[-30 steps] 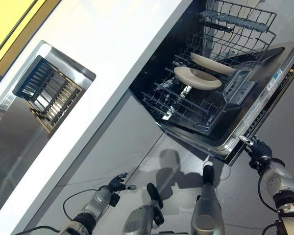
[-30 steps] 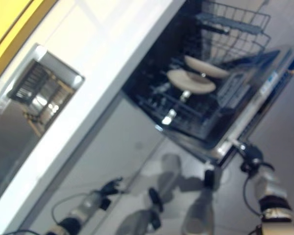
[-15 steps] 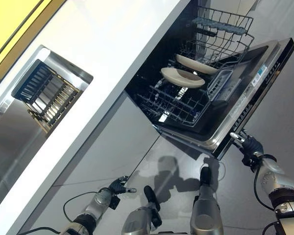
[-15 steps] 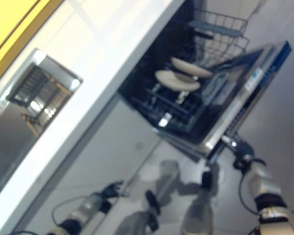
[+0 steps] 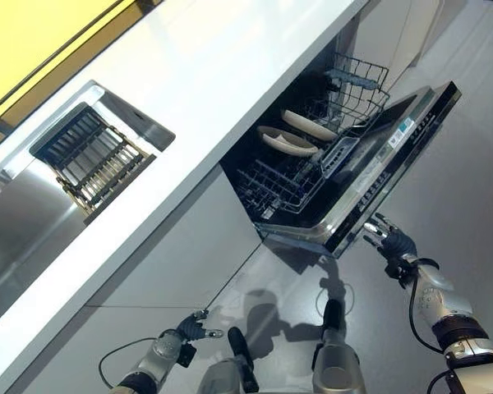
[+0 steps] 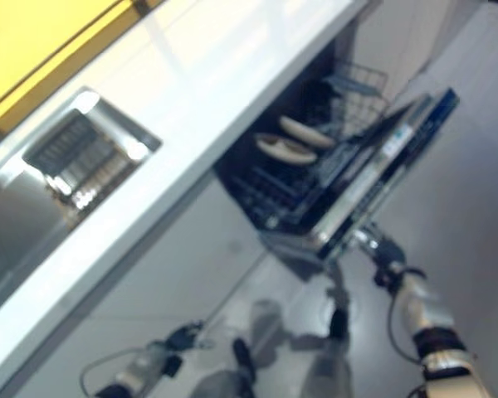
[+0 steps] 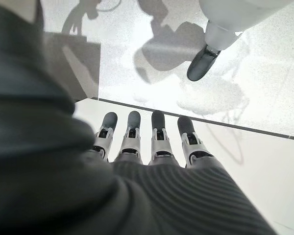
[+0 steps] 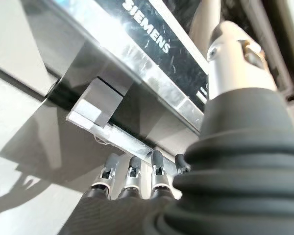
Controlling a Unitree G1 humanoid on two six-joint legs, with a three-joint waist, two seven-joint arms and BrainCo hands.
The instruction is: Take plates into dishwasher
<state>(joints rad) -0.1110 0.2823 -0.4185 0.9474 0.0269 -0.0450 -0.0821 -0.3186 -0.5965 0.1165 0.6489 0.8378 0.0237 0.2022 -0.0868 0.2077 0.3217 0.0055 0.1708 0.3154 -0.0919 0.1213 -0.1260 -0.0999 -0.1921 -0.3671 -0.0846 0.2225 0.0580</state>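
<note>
We see two cream plates (image 5: 289, 140) standing in the lower rack (image 5: 283, 182) of the dishwasher (image 5: 345, 164), whose door (image 5: 384, 175) hangs partly lowered beneath the white table (image 5: 189, 107). Our right robot hand (image 5: 388, 240) sits at the door's outer edge with straight fingers (image 8: 131, 176) reaching up to its underside, while the left robot hand (image 5: 195, 327) hangs low over the grey floor (image 5: 468, 164), fingers straight and holding nothing. A dark dish rack (image 5: 90, 156) rests in the steel sink (image 5: 33, 197).
</note>
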